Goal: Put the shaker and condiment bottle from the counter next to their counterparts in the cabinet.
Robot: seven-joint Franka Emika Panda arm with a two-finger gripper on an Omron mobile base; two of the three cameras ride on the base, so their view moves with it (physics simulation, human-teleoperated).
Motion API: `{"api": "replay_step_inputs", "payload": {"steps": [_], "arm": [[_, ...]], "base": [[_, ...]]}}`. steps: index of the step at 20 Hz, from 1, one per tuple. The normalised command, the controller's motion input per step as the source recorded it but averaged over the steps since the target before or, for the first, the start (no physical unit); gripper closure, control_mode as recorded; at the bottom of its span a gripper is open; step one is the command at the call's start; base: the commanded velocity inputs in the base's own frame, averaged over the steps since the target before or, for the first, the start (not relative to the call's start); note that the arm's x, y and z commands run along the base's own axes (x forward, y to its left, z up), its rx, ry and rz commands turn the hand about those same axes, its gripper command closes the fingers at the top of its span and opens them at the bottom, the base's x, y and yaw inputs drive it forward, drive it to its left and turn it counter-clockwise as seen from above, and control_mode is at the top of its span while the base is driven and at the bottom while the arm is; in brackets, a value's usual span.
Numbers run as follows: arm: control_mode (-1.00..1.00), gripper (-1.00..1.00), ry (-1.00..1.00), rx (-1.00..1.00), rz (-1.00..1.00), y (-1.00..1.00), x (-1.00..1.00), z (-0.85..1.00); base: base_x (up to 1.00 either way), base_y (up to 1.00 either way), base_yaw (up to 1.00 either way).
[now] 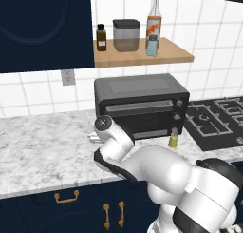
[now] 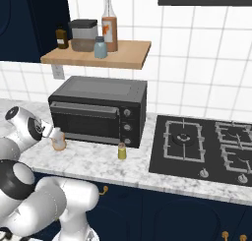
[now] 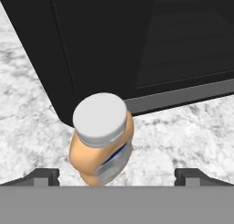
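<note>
The tool [image 3: 117, 175] hangs low over the marble worktop [image 1: 42, 141], its two dark fingertips [image 3: 43, 176] spread wide apart with nothing between them gripped. The shaker [image 3: 101, 137], tan-orange with a broad white cap, stands on the worktop between the spread fingertips in the hand view, touched by neither, just in front of the lower left corner of the black toaster oven [image 1: 141, 103]. From the right base view the shaker [image 2: 58, 139] stands upright beside the oven's left front corner, with the arm's wrist close on its left.

The condiment bottle [image 2: 121, 151], small and yellow-green with a pale cap, stands upright on the worktop near the oven's right front corner, well apart from the shaker; in the left base view it [image 1: 173, 140] sits between the oven and the black hob [image 2: 206, 149].

Above the oven the open wooden shelf [image 1: 142, 58] carries, from left to right, a small dark brown bottle [image 1: 101, 38], a grey lidded canister [image 1: 126, 35], and a tall clear bottle with an orange label [image 1: 154, 22] with a pale blue shaker [image 1: 152, 45] just in front of it. Navy cabinet doors [image 1: 42, 27] hang to the left of the shelf
</note>
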Motion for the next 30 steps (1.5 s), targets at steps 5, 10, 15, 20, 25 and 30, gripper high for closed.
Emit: {"api": "replay_step_inputs", "payload": {"steps": [5,10,15,20,25,30], "arm": [[-1.0,-1.0,0.0,0.0,-0.03,0.0,0.1,-0.21],[-1.0,-1.0,0.0,0.0,-0.04,0.0,0.07,-0.26],[-1.0,-1.0,0.0,0.0,-0.05,0.0,0.09,-0.28],[-1.0,1.0,0.0,0.0,-0.06,0.0,0.12,-0.25],[-1.0,1.0,0.0,0.0,-0.06,0.0,0.07,-0.2],[-1.0,1.0,-0.03,0.0,-0.02,0.0,0.0,-0.03]], "base": [[0.0,0.0,0.0],[0.0,0.0,0.0],[0.0,0.0,0.0],[0.0,0.0,0.0],[0.0,0.0,0.0],[0.0,0.0,0.0]]}}
